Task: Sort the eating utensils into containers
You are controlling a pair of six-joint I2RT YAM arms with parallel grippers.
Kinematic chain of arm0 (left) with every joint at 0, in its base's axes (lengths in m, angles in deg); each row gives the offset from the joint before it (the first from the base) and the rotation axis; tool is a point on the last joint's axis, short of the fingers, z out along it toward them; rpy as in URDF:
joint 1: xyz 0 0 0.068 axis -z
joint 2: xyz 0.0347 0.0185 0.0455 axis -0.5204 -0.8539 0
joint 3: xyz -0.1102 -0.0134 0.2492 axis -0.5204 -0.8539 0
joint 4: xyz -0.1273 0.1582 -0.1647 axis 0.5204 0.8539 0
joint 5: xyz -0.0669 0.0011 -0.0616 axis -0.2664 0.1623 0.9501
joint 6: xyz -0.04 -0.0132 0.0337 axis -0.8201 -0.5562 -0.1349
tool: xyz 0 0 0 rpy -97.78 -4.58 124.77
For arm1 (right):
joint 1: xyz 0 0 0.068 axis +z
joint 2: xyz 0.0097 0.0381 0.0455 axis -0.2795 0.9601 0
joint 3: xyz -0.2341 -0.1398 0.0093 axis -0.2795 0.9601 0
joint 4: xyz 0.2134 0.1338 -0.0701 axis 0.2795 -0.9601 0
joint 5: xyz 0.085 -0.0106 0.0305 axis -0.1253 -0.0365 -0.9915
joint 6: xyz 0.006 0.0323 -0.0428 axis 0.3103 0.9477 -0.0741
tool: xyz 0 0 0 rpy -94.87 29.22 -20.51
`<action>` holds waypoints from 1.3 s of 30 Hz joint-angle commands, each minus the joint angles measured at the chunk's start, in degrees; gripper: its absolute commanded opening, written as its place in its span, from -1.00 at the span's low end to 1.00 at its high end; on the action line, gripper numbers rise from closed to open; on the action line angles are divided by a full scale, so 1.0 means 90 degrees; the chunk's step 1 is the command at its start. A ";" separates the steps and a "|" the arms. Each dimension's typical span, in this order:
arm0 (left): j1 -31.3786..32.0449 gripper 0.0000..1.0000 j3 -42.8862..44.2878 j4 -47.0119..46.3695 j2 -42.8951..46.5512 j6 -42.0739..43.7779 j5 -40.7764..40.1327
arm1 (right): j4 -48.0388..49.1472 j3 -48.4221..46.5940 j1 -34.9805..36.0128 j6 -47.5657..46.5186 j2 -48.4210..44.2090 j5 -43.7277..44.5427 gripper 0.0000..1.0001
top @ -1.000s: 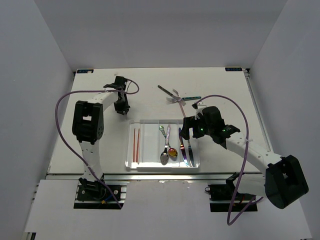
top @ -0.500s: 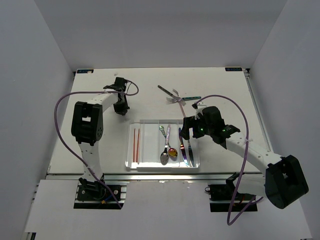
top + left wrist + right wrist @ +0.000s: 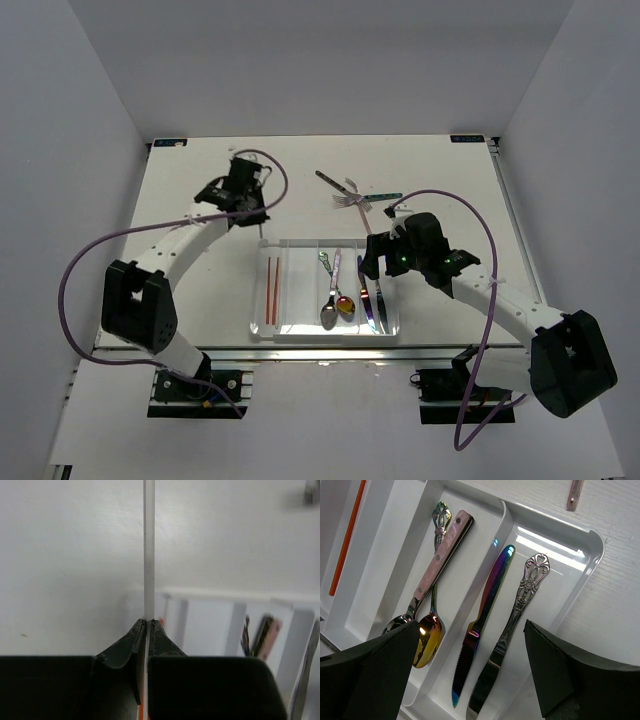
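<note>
My left gripper (image 3: 256, 211) is just beyond the tray's far left corner, shut on a thin white stick (image 3: 148, 545) that shows orange low between the jaws (image 3: 149, 622). The clear tray (image 3: 300, 244) holds two red-orange chopsticks (image 3: 272, 290) in its left compartment. A pink-handled spoon (image 3: 440, 555) and an iridescent gold spoon (image 3: 427, 637) lie in the third. An iridescent knife (image 3: 482, 625) and an ornate silver knife (image 3: 512, 625) lie in the right one. My right gripper (image 3: 475, 680) is open and empty, low over the knives, also seen from above (image 3: 375, 262).
A few loose utensils lie on the table beyond the tray: a pink fork (image 3: 352, 192), a dark-handled piece (image 3: 326, 178) and a teal-handled piece (image 3: 386, 197). The tray's second compartment (image 3: 298, 290) holds nothing. White walls stand on three sides.
The left arm's elbow has swung down and to the left, and its wrist has turned towards the tray's far left corner. The right arm has not moved.
</note>
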 commanded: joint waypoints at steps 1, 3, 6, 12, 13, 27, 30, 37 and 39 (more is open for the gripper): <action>0.0925 -1.00 -0.0860 0.0128 0.0364 -0.0383 -0.0104 | 0.0144 -0.0066 -0.0034 -0.0046 -0.0136 0.0100 0.79; 0.1473 -1.00 -0.1534 -0.0008 0.0801 -0.0822 -0.0289 | 0.0134 -0.0066 -0.0034 -0.0056 -0.0195 0.0169 0.79; 0.1962 -1.00 -0.2326 -0.0204 0.1436 -0.1330 -0.0378 | 0.0124 -0.0066 -0.0034 -0.0037 -0.0195 0.0189 0.79; 0.2578 -1.00 -0.3127 -0.0224 0.2181 -0.1810 -0.0465 | 0.0104 -0.0115 -0.0034 -0.0037 -0.0127 0.0159 0.79; 0.2655 -1.00 -0.3205 -0.0262 0.2249 -0.1887 -0.0466 | 0.0095 -0.0124 -0.0034 -0.0037 -0.0117 0.0159 0.79; 0.2939 -1.00 -0.4222 -0.0526 0.2357 -0.2328 -0.0613 | 0.0056 -0.0193 -0.0034 -0.0046 0.0020 0.0101 0.79; 0.2949 -1.00 -0.4193 -0.0458 0.2347 -0.2328 -0.0603 | 0.0056 -0.0193 -0.0034 -0.0046 0.0049 0.0091 0.79; 0.2949 -0.31 -0.4066 -0.0166 0.2396 -0.2259 -0.0769 | 0.0065 -0.0212 -0.0034 -0.0046 0.0127 0.0072 0.79; 0.2940 -0.06 -0.3968 -0.0068 0.2474 -0.2230 -0.0827 | 0.0056 -0.0242 -0.0034 -0.0056 0.0137 0.0081 0.79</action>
